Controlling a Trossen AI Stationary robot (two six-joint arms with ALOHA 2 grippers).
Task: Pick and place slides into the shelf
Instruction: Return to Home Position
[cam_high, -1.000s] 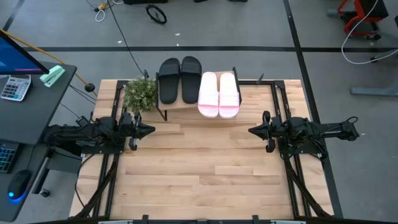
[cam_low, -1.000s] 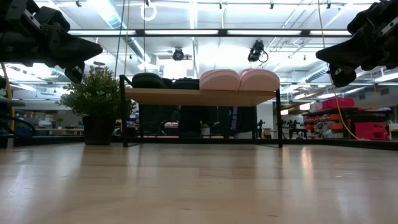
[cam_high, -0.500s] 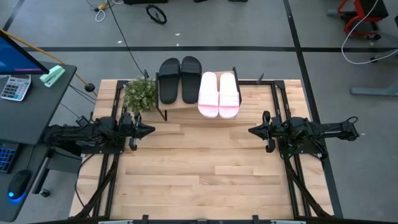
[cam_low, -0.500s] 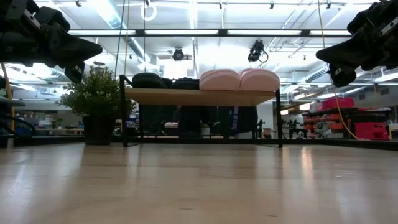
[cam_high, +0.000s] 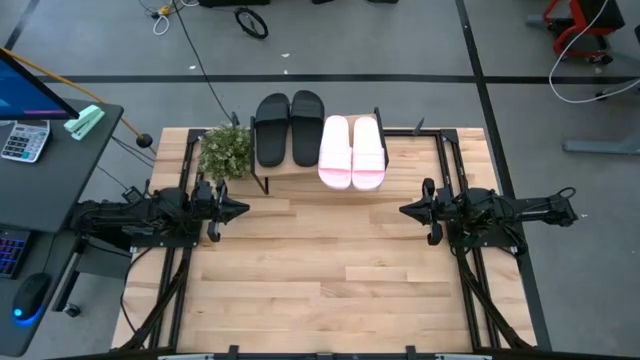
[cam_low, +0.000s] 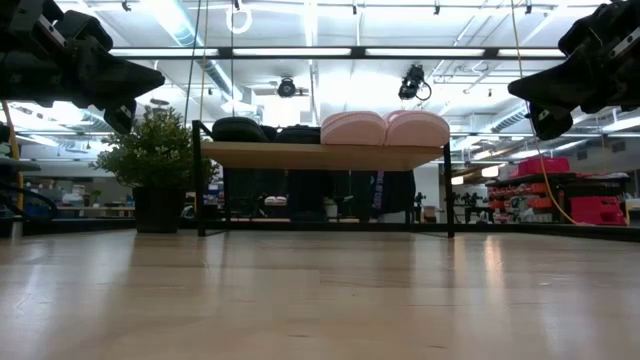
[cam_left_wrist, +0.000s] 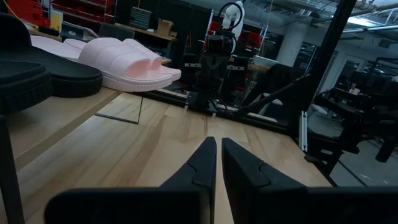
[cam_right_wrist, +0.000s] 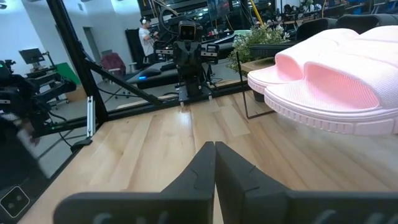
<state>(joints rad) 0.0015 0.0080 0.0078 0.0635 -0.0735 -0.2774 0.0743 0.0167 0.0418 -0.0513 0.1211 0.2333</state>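
Two black slides (cam_high: 289, 128) and two pale pink slides (cam_high: 352, 151) lie side by side, soles down, on the shelf's (cam_low: 320, 155) wooden top board at the table's far edge. In the low view the pink slides (cam_low: 385, 128) and black slides (cam_low: 262, 130) sit on that board. My left gripper (cam_high: 240, 209) hovers shut above the table's left side, pointing right; its fingers (cam_left_wrist: 217, 158) stand almost together. My right gripper (cam_high: 405, 210) hovers shut at the right side, pointing left, empty (cam_right_wrist: 214, 155). The left wrist view shows pink slides (cam_left_wrist: 118, 56); the right wrist view shows a pink slide (cam_right_wrist: 329, 81).
A potted plant (cam_high: 224, 150) stands left of the shelf at the table's far left. The slatted wooden tabletop (cam_high: 330, 270) lies bare between and in front of the arms. A desk with a calculator (cam_high: 24, 140) and a keyboard stands off the table's left.
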